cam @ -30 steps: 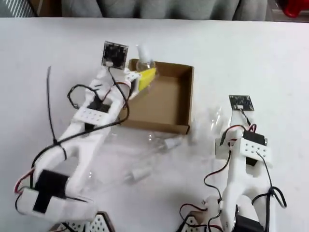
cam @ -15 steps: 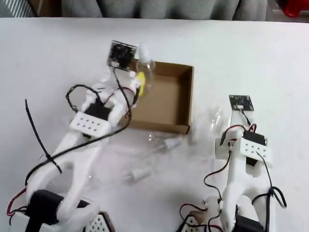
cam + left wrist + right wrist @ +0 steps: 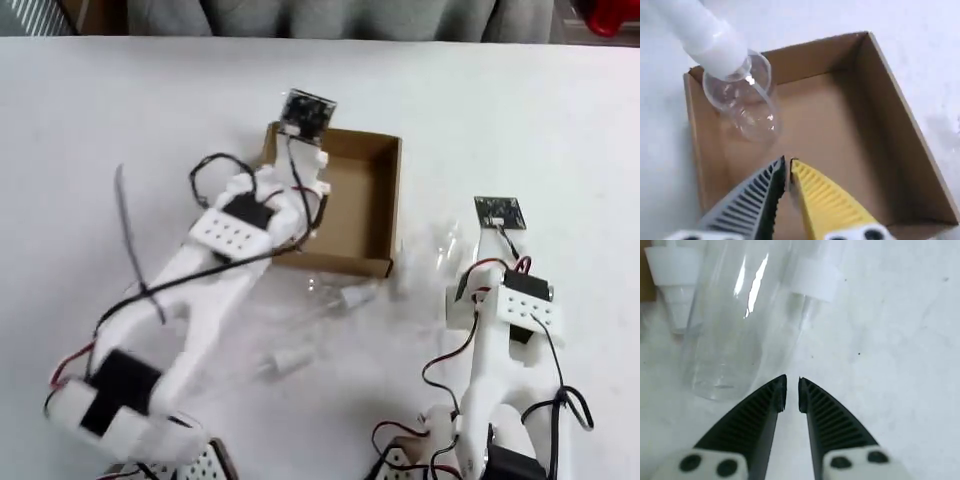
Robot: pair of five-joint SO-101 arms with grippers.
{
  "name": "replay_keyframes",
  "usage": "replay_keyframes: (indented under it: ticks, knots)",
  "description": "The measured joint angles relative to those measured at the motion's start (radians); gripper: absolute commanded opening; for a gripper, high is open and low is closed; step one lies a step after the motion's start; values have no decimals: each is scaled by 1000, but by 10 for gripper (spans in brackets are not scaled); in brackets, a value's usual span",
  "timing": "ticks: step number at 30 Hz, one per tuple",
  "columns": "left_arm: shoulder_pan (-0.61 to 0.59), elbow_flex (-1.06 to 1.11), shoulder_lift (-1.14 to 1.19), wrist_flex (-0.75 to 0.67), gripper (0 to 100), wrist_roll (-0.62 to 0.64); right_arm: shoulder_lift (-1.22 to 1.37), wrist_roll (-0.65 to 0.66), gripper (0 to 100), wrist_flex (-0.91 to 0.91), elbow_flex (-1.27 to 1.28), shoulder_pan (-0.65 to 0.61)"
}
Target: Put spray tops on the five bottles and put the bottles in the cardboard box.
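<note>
Hovering left hand over cardboard box

White table, grey curtain behind, red object beyond

A brown cardboard box sits open-topped on the white worktop. In one corner of it stands a clear bottle, its white spray top fitted and uppermost. A loose white spray top lies just in front of the box. Another lies farther forward, also loose. To the right of the box, a second bottle lies flat among other clear ones.
</note>
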Motion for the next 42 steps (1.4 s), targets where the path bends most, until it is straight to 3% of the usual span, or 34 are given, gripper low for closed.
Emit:
replay_keyframes:
  ticks: [18,42]
  knots:
    - [25,-275,445,-31,20,87,0,28,17,0,0,0]
    - [-37,-390,555,-31,20,87,0,28,17,0,0,0]
